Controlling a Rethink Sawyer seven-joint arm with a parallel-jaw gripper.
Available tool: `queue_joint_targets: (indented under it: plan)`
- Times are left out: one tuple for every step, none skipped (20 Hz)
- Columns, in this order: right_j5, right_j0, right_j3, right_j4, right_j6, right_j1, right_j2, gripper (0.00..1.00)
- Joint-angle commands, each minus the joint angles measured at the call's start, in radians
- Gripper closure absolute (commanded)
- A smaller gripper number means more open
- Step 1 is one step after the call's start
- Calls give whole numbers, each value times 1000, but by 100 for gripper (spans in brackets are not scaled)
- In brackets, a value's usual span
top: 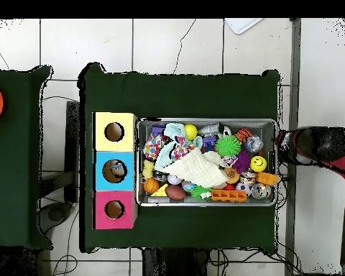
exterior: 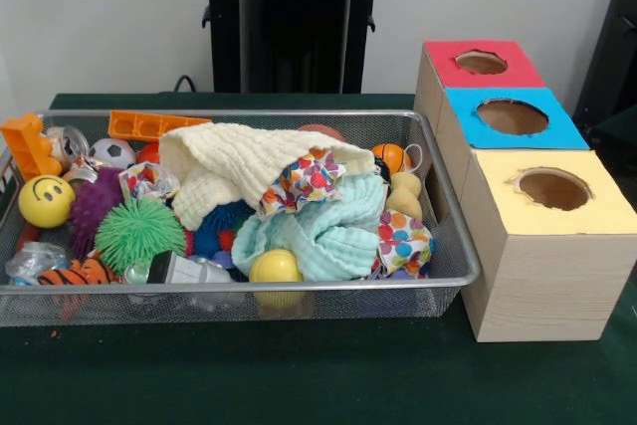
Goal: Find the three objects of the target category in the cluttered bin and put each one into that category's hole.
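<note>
Arm (top: 326, 147) parked beside bin (top: 272, 129); you can't tell gripper state. Targets likely buried under cream cloth (exterior: 244, 161). Risk: you snag cloth, dragging toys over rim, missing holes (exterior: 512, 116).

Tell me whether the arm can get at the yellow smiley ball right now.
Probably yes. The yellow smiley ball lies uncovered at one end of the bin, nothing lying over it, and overhead the arm sits just outside that same end.
</note>
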Motion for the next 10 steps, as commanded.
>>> queue_joint_targets:
  plan:
    - [87, -32, -10, -37, -276, 5, 72, 0]
    - [102, -22, -63, -41, -278, 37, 78, 0]
    - [91, -28, -27, -38, -275, 12, 74, 0]
    - [80, -35, 9, -36, -272, -14, 70, 0]
    - [122, -29, -66, -37, -285, 18, 78, 0]
    - [164, -23, -140, -39, -298, 49, 85, 0]
    - [123, -23, -69, -38, -279, 21, 79, 0]
    - [83, -24, 3, -38, -260, -8, 72, 0]
    - [73, -28, -4, -43, -261, 11, 72, 0]
    - [71, -28, -5, -46, -260, 14, 72, 0]
